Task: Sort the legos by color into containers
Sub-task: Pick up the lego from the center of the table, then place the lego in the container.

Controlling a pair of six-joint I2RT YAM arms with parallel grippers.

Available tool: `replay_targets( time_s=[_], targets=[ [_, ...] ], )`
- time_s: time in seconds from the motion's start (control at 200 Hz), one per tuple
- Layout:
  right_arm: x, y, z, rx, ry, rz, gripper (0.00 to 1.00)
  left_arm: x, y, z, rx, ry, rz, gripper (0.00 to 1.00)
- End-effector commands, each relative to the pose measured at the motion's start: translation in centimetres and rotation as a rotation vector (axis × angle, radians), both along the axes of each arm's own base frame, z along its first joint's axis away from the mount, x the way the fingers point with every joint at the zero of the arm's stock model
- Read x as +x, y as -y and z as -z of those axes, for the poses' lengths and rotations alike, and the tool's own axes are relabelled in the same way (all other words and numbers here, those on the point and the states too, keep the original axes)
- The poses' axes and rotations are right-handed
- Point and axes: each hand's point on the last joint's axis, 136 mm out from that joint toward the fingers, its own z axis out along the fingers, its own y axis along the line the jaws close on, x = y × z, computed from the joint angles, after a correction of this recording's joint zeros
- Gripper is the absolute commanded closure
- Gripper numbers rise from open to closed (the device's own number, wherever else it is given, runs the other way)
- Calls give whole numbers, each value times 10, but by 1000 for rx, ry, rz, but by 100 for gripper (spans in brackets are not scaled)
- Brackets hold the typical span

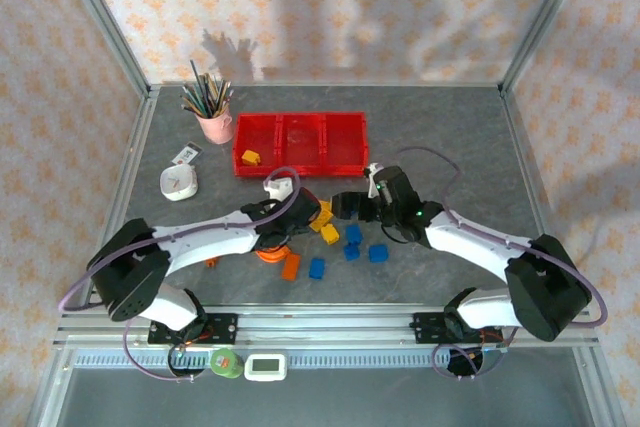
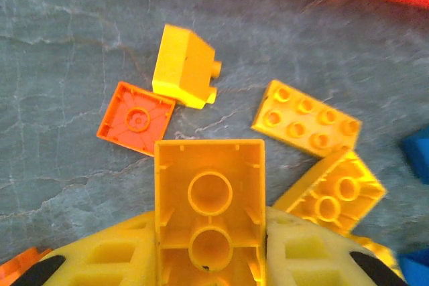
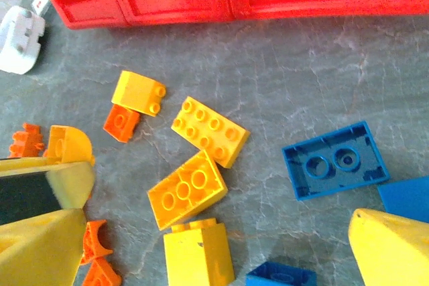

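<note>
Over legos (image 1: 352,234), left claw (image 2: 209,266) around brick (image 2: 209,185).

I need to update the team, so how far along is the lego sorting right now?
Barely started. Done: one yellow brick sits in the left bin of the containers. In hand: the left gripper is shut on another yellow lego; the right gripper hangs open over the pile. Left: loose yellow legos, blue legos and orange legos on the table.
</note>
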Motion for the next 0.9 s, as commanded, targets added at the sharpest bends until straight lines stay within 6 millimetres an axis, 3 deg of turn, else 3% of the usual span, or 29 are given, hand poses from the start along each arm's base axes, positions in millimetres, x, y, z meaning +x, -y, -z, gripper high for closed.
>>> replay_targets(
  time_s=[0.0,0.255,0.47,0.606,0.896],
  targets=[
    [7,-6,-25,30,35,6,0,4,-16,-31,63,81,-4,81],
    [22,-21,-46,73,63,28,0,41,-58,-93,98,225,-79,82],
    [39,-32,-55,113,52,69,0,93,-89,-117,106,282,-130,82],
    [50,-39,-57,136,52,89,0,129,-105,-113,123,264,-170,82],
    [61,-45,-53,128,56,104,0,192,-126,-73,126,197,-209,82]
  ],
)
